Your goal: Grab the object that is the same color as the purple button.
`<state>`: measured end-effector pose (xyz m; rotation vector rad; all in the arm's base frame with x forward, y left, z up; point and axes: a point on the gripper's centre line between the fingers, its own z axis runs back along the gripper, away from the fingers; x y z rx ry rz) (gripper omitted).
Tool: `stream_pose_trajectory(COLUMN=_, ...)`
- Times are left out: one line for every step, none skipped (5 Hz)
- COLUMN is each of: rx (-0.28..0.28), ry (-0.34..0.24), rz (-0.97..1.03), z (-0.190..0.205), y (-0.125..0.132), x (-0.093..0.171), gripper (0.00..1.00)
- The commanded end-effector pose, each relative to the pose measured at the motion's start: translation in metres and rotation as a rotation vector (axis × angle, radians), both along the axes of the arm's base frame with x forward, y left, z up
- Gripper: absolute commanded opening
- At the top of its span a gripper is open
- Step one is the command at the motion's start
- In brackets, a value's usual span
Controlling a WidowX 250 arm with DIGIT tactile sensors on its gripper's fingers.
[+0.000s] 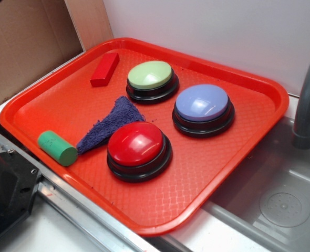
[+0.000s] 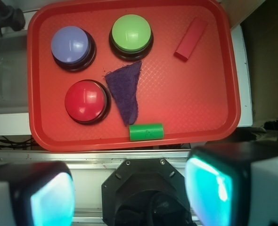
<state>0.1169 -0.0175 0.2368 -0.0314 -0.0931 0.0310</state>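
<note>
The object, a dark purple fuzzy rag point(image 1: 112, 125) point(image 2: 125, 92), lies flat on the red tray point(image 1: 213, 178) point(image 2: 191, 113), its narrow tip reaching toward a green cylinder point(image 1: 57, 148) point(image 2: 146, 132). The purple button point(image 1: 203, 109) point(image 2: 72, 47) with its pale lavender dome stands on the tray's far right in the exterior view. My gripper point(image 2: 132, 193) hangs high above the robot's base, short of the tray's near edge, well away from the rag. It is open, with nothing between its teal pads point(image 2: 212, 188). The exterior view does not show the gripper.
A red-domed button point(image 1: 138, 149) point(image 2: 86, 101) touches the rag's side. A green-domed button point(image 1: 152, 80) point(image 2: 131, 35) and a red rectangular block point(image 1: 104, 69) point(image 2: 191, 39) stand further back. Right of the tray are a grey sink point(image 1: 281, 199) and faucet point(image 1: 308, 100); cardboard point(image 1: 23, 42) stands left.
</note>
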Motion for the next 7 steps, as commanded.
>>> stream_pose_trajectory(rx=0.0, ry=0.0, rz=0.0, z=0.0, y=0.0, x=0.0, gripper=1.0)
stream_pose_trajectory(rx=0.002, ry=0.003, rz=0.026, z=-0.002, y=0.0, x=0.003, gripper=1.0)
stream_pose_trajectory(rx=-0.02, ry=-0.011, rz=0.116, z=-0.012, y=-0.003, x=0.009, gripper=1.0)
stream_pose_trajectory(rx=-0.05, ry=-0.005, rz=0.246, z=-0.036, y=-0.004, x=0.023, gripper=1.0)
stream_pose_trajectory(rx=-0.084, ry=-0.054, rz=0.456, z=-0.064, y=-0.004, x=0.041, gripper=1.0)
stream_pose_trajectory(rx=-0.126, ry=-0.052, rz=0.601, z=-0.101, y=-0.003, x=0.07, gripper=1.0)
stream_pose_trajectory(rx=-0.106, ry=-0.094, rz=0.677, z=-0.125, y=-0.003, x=0.084, gripper=1.0)
